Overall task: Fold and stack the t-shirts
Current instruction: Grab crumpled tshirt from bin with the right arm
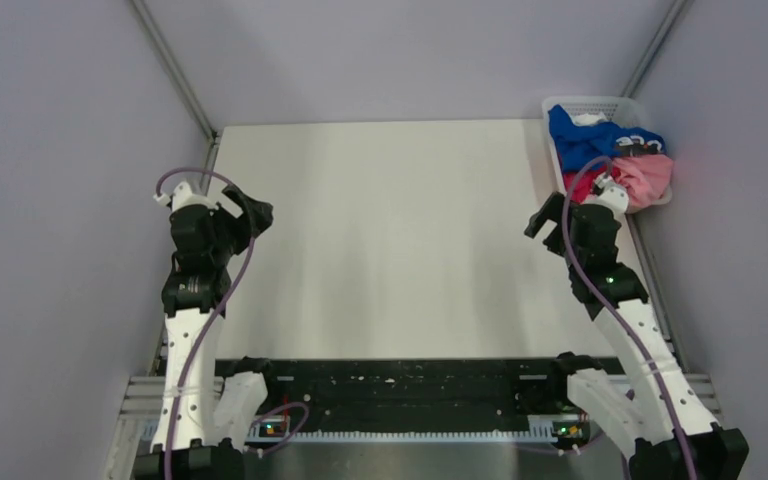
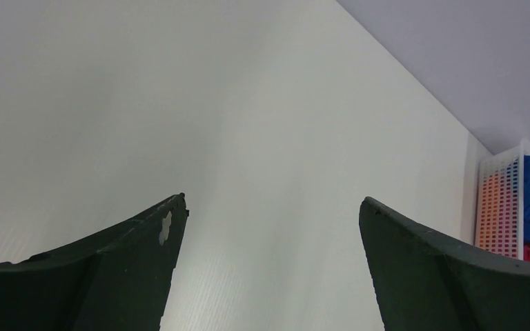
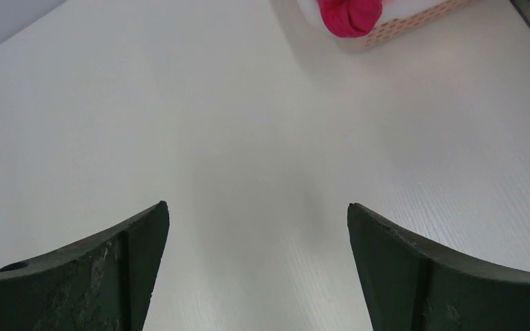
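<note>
White tabletop (image 1: 390, 240), tees (image 1: 600, 140) heaped in basket (image 1: 585, 103) far right corner, just beyond right hand (image 1: 540, 215); left hand (image 1: 250, 208) well apart. Both hands spread, released.

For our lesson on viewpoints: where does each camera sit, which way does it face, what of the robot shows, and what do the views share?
Top external: above and behind the arms, looking down on the table; both arms, left gripper and right gripper show.
Left wrist: on the left arm, facing across the table toward the basket; its open fingers show.
Right wrist: on the right arm, facing along the table toward a magenta t-shirt; its open fingers show.
All three views share the basket.
</note>
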Controlling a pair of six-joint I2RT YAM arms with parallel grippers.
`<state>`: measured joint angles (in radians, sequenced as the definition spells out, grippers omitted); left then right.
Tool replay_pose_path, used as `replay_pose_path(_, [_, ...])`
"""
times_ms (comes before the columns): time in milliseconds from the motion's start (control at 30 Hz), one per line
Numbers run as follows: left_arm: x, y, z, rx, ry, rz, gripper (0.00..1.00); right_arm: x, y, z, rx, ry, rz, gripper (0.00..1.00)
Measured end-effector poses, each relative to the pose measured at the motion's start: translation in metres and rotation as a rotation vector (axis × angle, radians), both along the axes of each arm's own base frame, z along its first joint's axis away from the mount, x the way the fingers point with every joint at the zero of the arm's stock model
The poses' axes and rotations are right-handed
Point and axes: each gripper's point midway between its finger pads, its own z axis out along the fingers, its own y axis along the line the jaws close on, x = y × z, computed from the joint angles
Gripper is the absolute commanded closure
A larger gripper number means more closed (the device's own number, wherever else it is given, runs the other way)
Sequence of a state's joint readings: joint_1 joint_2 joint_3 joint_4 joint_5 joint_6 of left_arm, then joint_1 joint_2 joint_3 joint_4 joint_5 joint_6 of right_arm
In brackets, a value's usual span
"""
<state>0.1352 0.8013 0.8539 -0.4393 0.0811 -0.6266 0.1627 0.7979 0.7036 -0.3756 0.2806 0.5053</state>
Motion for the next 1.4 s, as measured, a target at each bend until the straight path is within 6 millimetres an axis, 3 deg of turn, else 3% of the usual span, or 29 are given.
replay_pose_path(100, [0.004, 0.002, 0.000, 0.001, -0.005, 0.006, 0.01, 0.009, -0.001, 0.016, -0.035, 0.001, 0.007, 0.01])
replay_pose_path(267, [0.017, 0.003, -0.013, -0.006, 0.035, 0.006, 0.01, 0.053, -0.007, 0.058, -0.104, -0.015, 0.037, 0.01])
replay_pose_path(333, [0.021, 0.003, -0.019, -0.011, 0.053, 0.000, 0.01, 0.076, -0.023, 0.071, -0.109, -0.014, 0.021, 0.01])
replay_pose_path(433, [0.027, 0.002, -0.024, -0.013, 0.063, -0.008, 0.01, 0.116, -0.064, 0.082, -0.115, 0.008, -0.040, 0.01])
replay_pose_path(533, [0.032, 0.003, -0.026, -0.007, 0.063, -0.010, 0.01, 0.154, -0.097, 0.081, -0.133, 0.060, -0.075, 0.02])
replay_pose_path(633, [0.036, 0.005, -0.029, 0.005, 0.067, -0.010, 0.01, 0.186, -0.114, 0.068, -0.158, 0.118, -0.080, 0.06])
replay_pose_path(833, [0.046, 0.008, -0.043, 0.026, 0.099, -0.015, 0.01, 0.245, -0.130, 0.017, -0.213, 0.255, -0.052, 0.24])
replay_pose_path(933, [0.048, 0.009, -0.049, 0.028, 0.117, -0.017, 0.01, 0.258, -0.140, -0.010, -0.230, 0.336, -0.077, 0.25])
replay_pose_path(967, [0.049, 0.009, -0.050, 0.029, 0.121, -0.017, 0.01, 0.259, -0.144, -0.021, -0.239, 0.364, -0.091, 0.30])
replay_pose_path(1067, [0.049, 0.011, -0.052, 0.036, 0.127, -0.008, 0.01, 0.251, -0.151, -0.046, -0.265, 0.453, -0.114, 0.63])
replay_pose_path(1133, [0.049, 0.012, -0.052, 0.039, 0.128, -0.003, 0.01, 0.248, -0.154, -0.053, -0.276, 0.478, -0.123, 0.85])
replay_pose_path(1200, [0.049, 0.013, -0.052, 0.042, 0.129, 0.001, 0.01, 0.247, -0.156, -0.051, -0.287, 0.482, -0.123, 0.99])
replay_pose_path(1300, [0.048, 0.014, -0.052, 0.044, 0.130, 0.005, 0.01, 0.253, -0.157, -0.036, -0.295, 0.448, -0.126, 1.00])
replay_pose_path(1400, [0.045, 0.014, -0.047, 0.046, 0.118, 0.008, 0.01, 0.269, -0.155, -0.004, -0.292, 0.350, -0.124, 1.00])
